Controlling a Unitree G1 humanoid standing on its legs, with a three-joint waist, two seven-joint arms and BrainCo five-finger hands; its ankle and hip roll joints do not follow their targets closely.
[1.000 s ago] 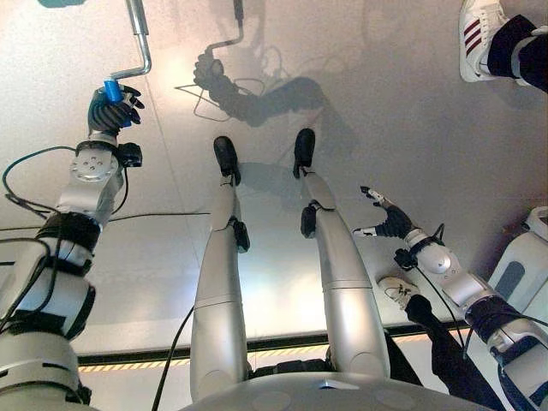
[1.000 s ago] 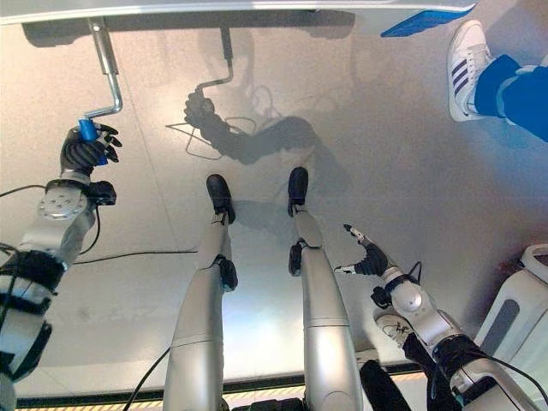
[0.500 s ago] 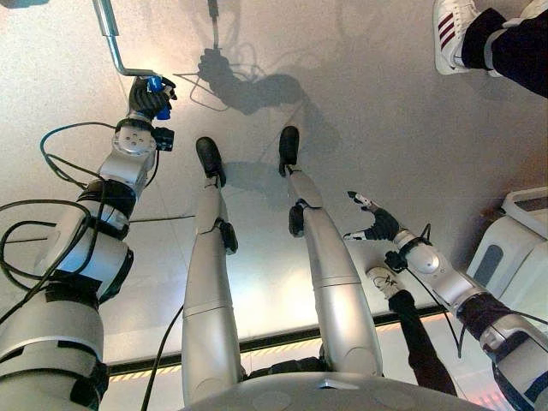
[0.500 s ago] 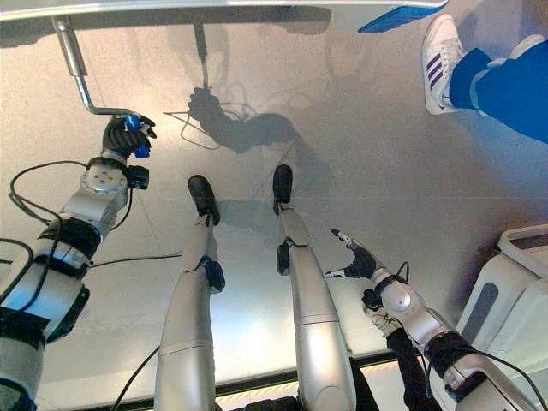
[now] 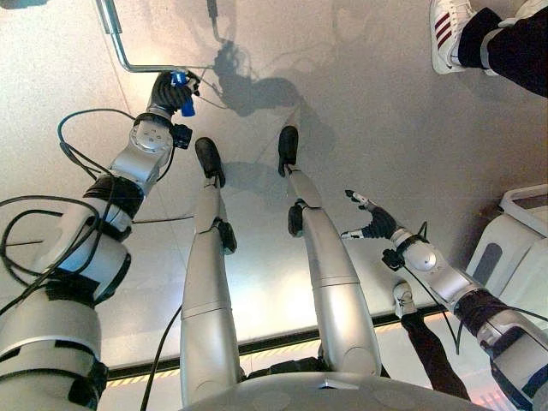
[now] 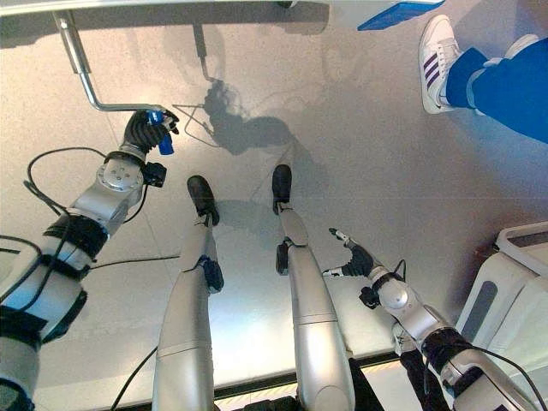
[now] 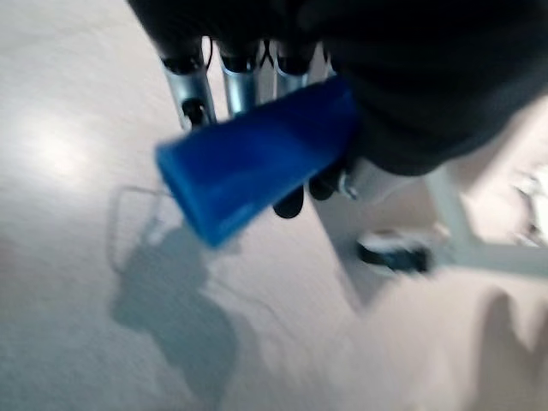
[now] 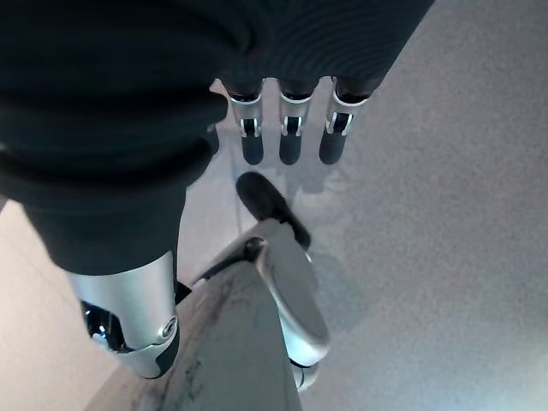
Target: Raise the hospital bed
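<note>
Blue handle grip point(image 5: 182, 84) at the end of the bent metal crank point(image 5: 128, 58) sits clamped in the left hand point(image 5: 170, 91) in the eye views, out ahead on the robot's left, while the right hand point(image 6: 353, 259) hangs low over the floor point(image 6: 385, 154) with fingers spread; a person's shoe point(image 6: 435, 47) stands at far right. Left wrist view: fingers point(image 7: 242, 88) curl round the blue grip. Right wrist view: straight fingers point(image 8: 291, 141) hold nothing.

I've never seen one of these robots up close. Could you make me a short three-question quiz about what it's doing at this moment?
1. True or false: the left hand has its fingers curled round the crank's blue handle.
2. Which hand hangs free, holding nothing?
3. The metal crank runs up toward: A) the bed frame, B) the person's shoe.

Key: 1 true. 2 the right hand, fingers relaxed. 3 A.
</note>
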